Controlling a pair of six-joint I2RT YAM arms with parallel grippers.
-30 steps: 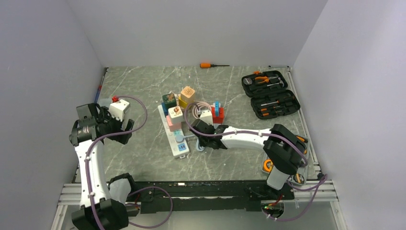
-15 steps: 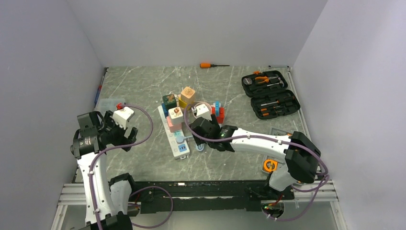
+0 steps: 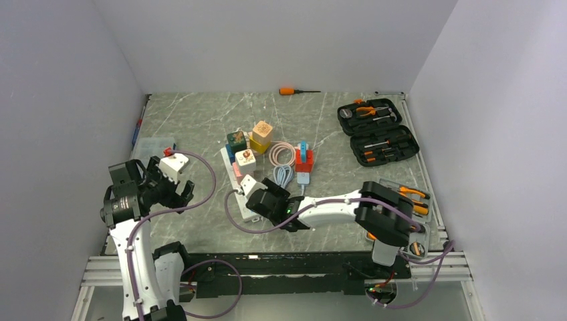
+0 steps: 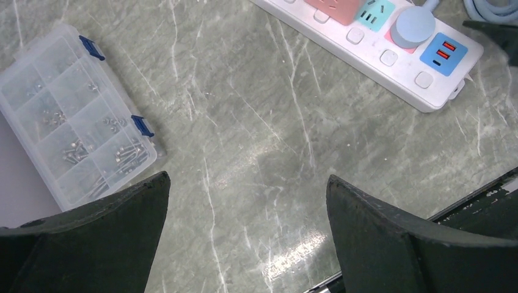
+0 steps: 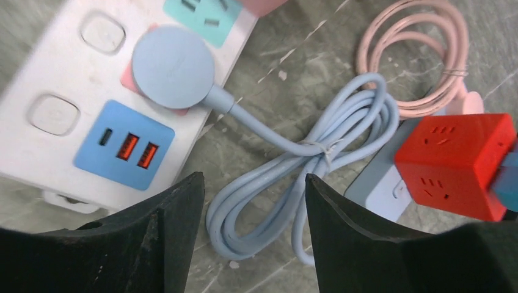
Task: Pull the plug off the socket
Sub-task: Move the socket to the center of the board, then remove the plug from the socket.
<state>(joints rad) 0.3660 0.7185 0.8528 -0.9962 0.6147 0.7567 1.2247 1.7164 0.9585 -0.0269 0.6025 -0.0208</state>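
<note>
The socket [image 5: 67,67], a long white strip with pastel outlets, lies near the middle of the surface [image 4: 256,140]. Seen from overhead it runs roughly from 12 to 6 o'clock. At its 6 o'clock end, just before the blue USB panel [image 5: 125,146], a round pale-blue plug [image 5: 173,67] sits flat in a pink outlet, seated and untouched. Its blue cord [image 5: 333,146] leaves toward 4 o'clock and lies tied in a loose bundle beside the strip.

The right gripper [image 5: 251,180] hangs over that bundle with its fingers spread apart and nothing between them. The plug is off at about 10 o'clock from the gap. From overhead this arm hides that end of the strip, so I can't say how close the fingers are to the cord.

I'd call this the lining-up step, before any grasp. The next move looks like a shift toward 10 o'clock until the fingers straddle the round head. After that they would come down, pinch its rim and pull straight up. The head is low and smooth, so the hold may slip, and the strip may lift with it.

Blocky adapters [image 3: 245,159] fill the outlets toward 12 o'clock. A red cube [image 5: 455,165] sits at 3 o'clock. The left gripper [image 4: 247,183] is fully spread and empty, out at 9 o'clock near a clear parts box [image 4: 67,128].
</note>
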